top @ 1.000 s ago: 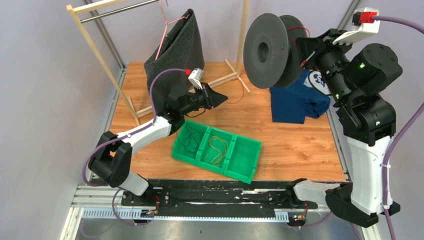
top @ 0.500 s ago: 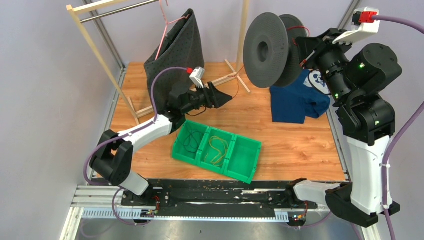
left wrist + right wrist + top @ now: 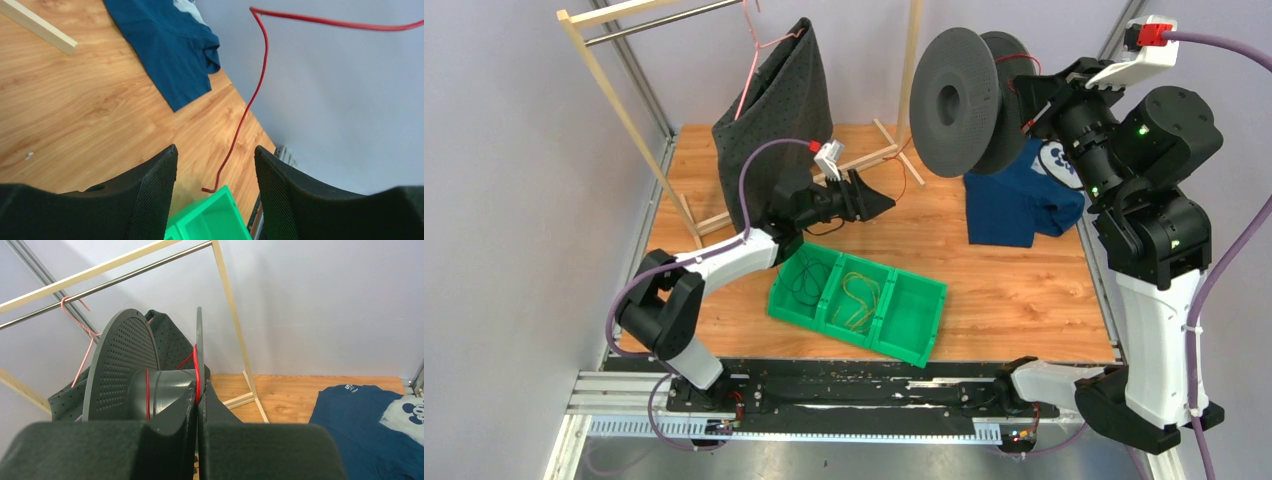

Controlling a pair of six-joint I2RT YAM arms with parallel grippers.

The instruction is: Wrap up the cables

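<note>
A red cable (image 3: 244, 118) is wound on a dark grey spool (image 3: 969, 98) and hangs from it in the air. Its hooked free end (image 3: 206, 190) lies just past the gap of my open, empty left gripper (image 3: 215, 152), which shows in the top view (image 3: 882, 205) above the table's middle. My right gripper (image 3: 198, 390) is shut on the spool's rear flange rim, with the red cable (image 3: 196, 365) pinched at the fingertips. A dark cable (image 3: 805, 281) and a yellow cable (image 3: 857, 298) lie in separate compartments of the green bin (image 3: 922, 322).
A wooden garment rack (image 3: 614, 95) stands at the back with a dark grey cloth (image 3: 776, 105) on a pink hanger. A blue shirt (image 3: 1014, 205) lies under the spool at the right. The bin's right compartment holds nothing.
My left gripper has moved slightly to the right toward the hanging red cable. The right arm and spool have not moved.
</note>
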